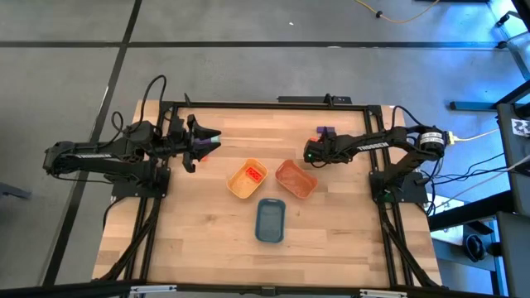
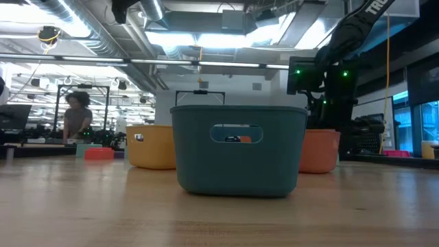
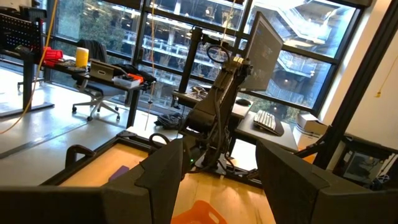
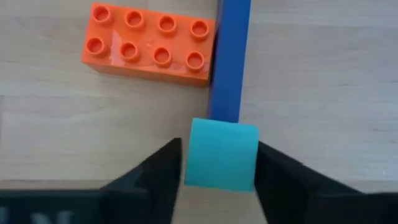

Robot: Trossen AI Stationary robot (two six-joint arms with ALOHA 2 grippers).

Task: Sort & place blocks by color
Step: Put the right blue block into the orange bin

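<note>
Right gripper (image 4: 217, 165), frame centre-right in the high view, stands with fingers flanking a small teal rigid plastic block (image 4: 221, 154) on the wooden table (image 4: 323, 74), contact unconfirmed. Block judged light, stiff, smooth; grip its flat sides. Left gripper (image 3: 217, 171) waits part-open, empty.

From above you look straight down on the whole wooden table (image 1: 199, 240), both arms and the yellow tray (image 1: 248, 180), orange tray (image 1: 296, 179) and blue tray (image 1: 270, 220); the table-height camera sits close behind that blue tray (image 2: 238, 149) and faces level across the boards into the room, sharing all three trays with the top view. Your left wrist camera faces across the table toward the right arm (image 3: 217, 112) and the windows; your right wrist camera points steeply down, very near an orange brick (image 4: 149, 42).
</note>
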